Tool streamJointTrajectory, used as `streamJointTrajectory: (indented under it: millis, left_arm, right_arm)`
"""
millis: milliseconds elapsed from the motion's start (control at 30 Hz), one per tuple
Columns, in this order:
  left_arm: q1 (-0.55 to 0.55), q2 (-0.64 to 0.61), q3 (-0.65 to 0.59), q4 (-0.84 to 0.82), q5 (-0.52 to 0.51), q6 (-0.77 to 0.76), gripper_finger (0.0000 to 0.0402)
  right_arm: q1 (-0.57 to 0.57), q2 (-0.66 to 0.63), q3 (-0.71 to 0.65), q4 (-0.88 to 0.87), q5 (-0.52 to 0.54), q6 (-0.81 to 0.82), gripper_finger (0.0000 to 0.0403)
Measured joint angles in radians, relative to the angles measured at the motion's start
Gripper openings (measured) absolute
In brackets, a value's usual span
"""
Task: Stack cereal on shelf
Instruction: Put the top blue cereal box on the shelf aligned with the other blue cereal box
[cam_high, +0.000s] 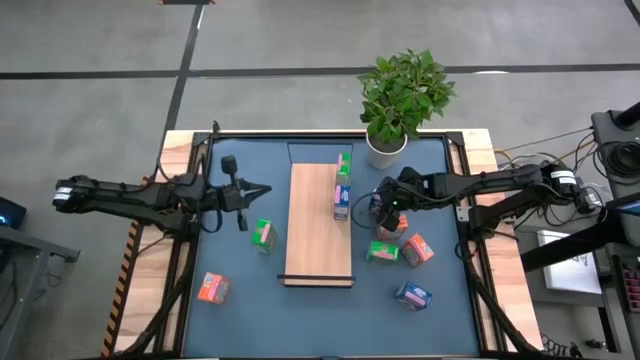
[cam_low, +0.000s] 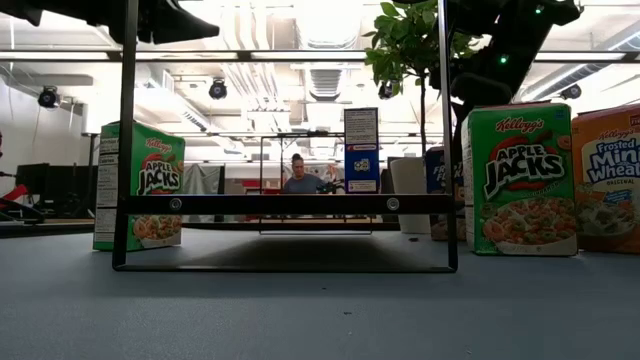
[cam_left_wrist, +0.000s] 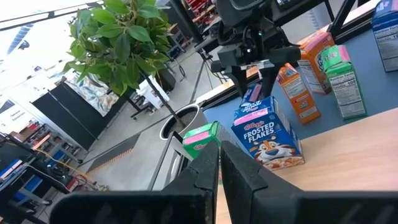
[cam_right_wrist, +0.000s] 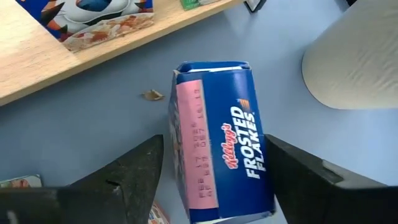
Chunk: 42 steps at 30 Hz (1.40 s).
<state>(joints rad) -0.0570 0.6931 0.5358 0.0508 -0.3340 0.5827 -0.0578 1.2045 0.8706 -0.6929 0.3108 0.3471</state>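
Two Frosted Flakes boxes (cam_right_wrist: 217, 149), lettering legible.

1. Shelf (cam_high: 318, 225): pale, smooth, matt wood.
2. Frosted Flakes box (cam_right_wrist: 217, 146) beside the shelf: printed cardboard, slightly glossy.
3. Tabletop (cam_high: 240, 280): matt blue-grey mat.
4. Right tool (cam_right_wrist: 211, 180) fingers (cam_right_wrist: 134, 171): dark matt plastic.

Shelf (cam_high: 318, 225): long light-wood board, centre of high view, dark strip at lower short end. On its right edge, upper part: green box (cam_high: 344, 165), blue Frosted Flakes box (cam_high: 341, 202) upright below it. Another blue Frosted Flakes box (cam_right_wrist: 219, 146) on mat right of shelf. Green box (cam_high: 263, 234) left of shelf; orange box (cam_high: 212, 288) lower left. Right cluster: green (cam_high: 382, 252), orange (cam_high: 416, 249), blue (cam_high: 413, 295) lower right
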Motion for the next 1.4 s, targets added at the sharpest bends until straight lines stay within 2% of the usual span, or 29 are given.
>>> streamJointTrajectory:
  millis: [400, 767, 967, 1167, 1400]
  left_arm:
    - [0.000, 0.003, 0.000, 0.001, 0.000, 0.000, 0.0001]
    - [0.000, 0.003, 0.000, 0.001, 0.000, 0.000, 0.0001]
    - [0.000, 0.003, 0.000, 0.001, 0.000, -0.001, 0.0001]
    - [0.000, 0.003, 0.000, 0.000, 0.000, -0.001, 0.0001]
    - [0.000, 0.003, 0.000, 0.000, 0.000, -0.001, 0.0001]
  right_arm:
    - [0.000, 0.000, 0.029, 0.000, -0.008, 0.004, 0.0163]
    - [0.000, -0.005, 0.053, -0.004, -0.028, 0.055, 0.0130]
    - [0.000, -0.005, 0.156, -0.034, -0.049, 0.073, 0.0127]
    - [0.008, -0.006, 0.349, -0.259, -0.090, 0.180, 0.0125]
    - [0.071, -0.006, 0.486, -0.313, -0.184, 0.290, 0.0105]
